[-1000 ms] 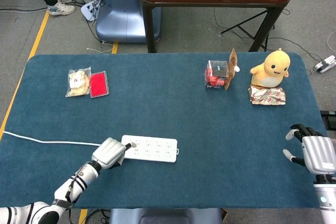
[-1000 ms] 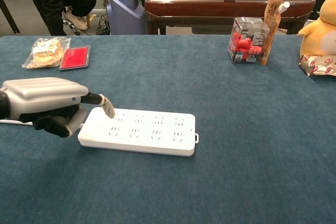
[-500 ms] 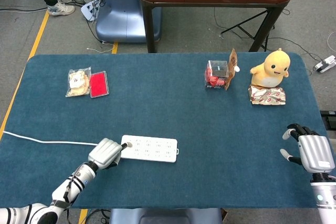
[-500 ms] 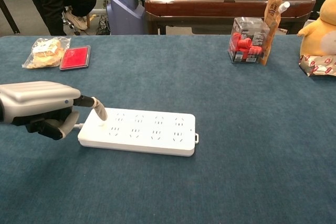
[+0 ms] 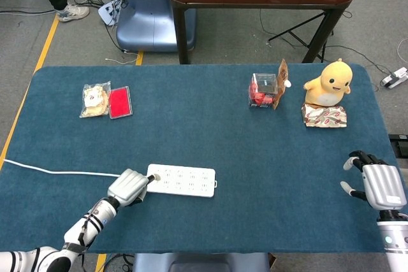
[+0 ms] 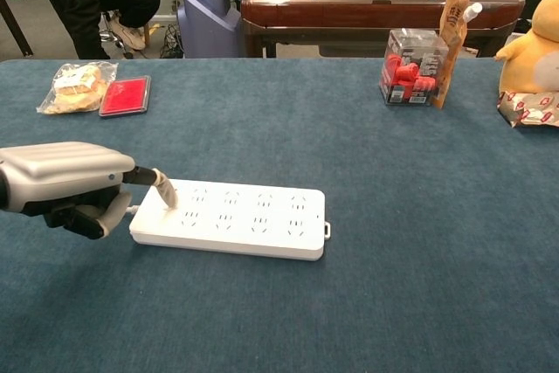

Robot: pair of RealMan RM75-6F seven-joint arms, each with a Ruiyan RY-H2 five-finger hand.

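Left hand (image 6: 65,185) drawn back slightly, one fingertip pressing switch end of power strip (image 6: 231,220), other fingers curled; right hand (image 5: 381,186) open, idle at bench (image 5: 255,151) edge

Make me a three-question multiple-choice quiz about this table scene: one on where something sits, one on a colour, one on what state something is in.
1. Where does the yellow plush toy sit?
A. beside the power strip
B. on a patterned packet at the far right of the table
C. on the red pad

2. What colour is the power strip?
A. white
B. black
C. orange

3. What is the left robot hand doing?
A. lifting the snack bag
B. hovering high above the table
C. touching the strip's left end with one extended finger, the others curled in

Answers:
1 B, the head view shows the toy on the patterned packet near the right edge.
2 A, both views show its casing white against the blue table.
3 C, the chest view shows the fingertip down on the strip's left end.
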